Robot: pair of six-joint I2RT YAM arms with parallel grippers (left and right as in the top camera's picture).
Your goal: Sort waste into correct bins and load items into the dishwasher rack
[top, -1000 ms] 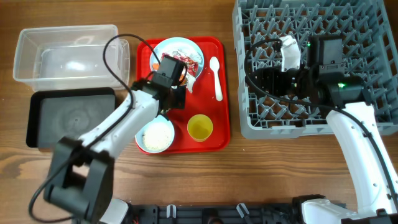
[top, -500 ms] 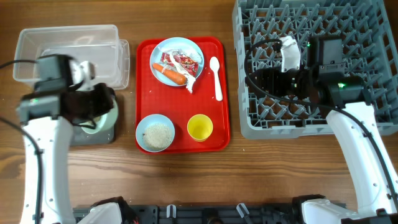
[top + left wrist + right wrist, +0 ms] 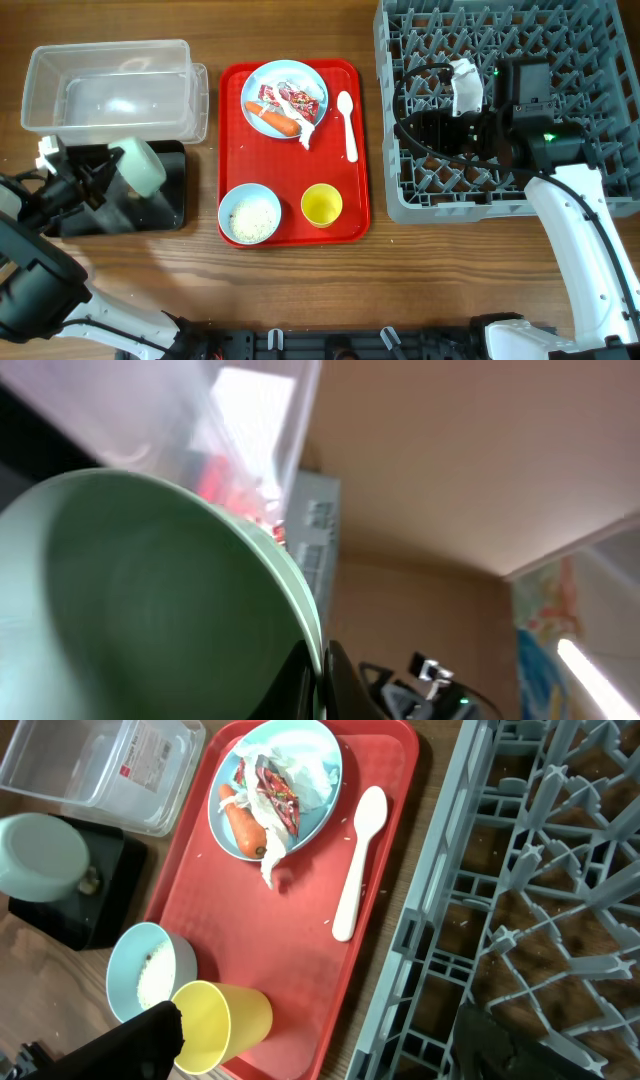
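My left gripper [image 3: 115,165] is shut on the rim of a pale green bowl [image 3: 143,167], holding it tilted over the black tray [image 3: 165,200]. In the left wrist view the bowl [image 3: 140,600] fills the lower left of the frame, with my fingers [image 3: 318,682] pinching its rim. My right gripper [image 3: 425,128] hovers open and empty over the grey dishwasher rack [image 3: 500,30]. On the red serving tray [image 3: 355,225] are the blue plate [image 3: 285,78] with carrot [image 3: 272,118], wrapper [image 3: 297,98] and white paper, the white spoon [image 3: 347,125], a blue bowl of rice [image 3: 250,213] and the yellow cup [image 3: 321,205].
The clear tub [image 3: 110,85] stands behind the black tray at the left. In the right wrist view a small brownish bit [image 3: 88,880] lies on the black tray [image 3: 100,905] beside the green bowl [image 3: 40,855]. The rack's near edge [image 3: 430,920] borders the red tray.
My left arm has carried the green bowl from the red tray leftward to the black tray and tipped it there. The right arm has not moved.
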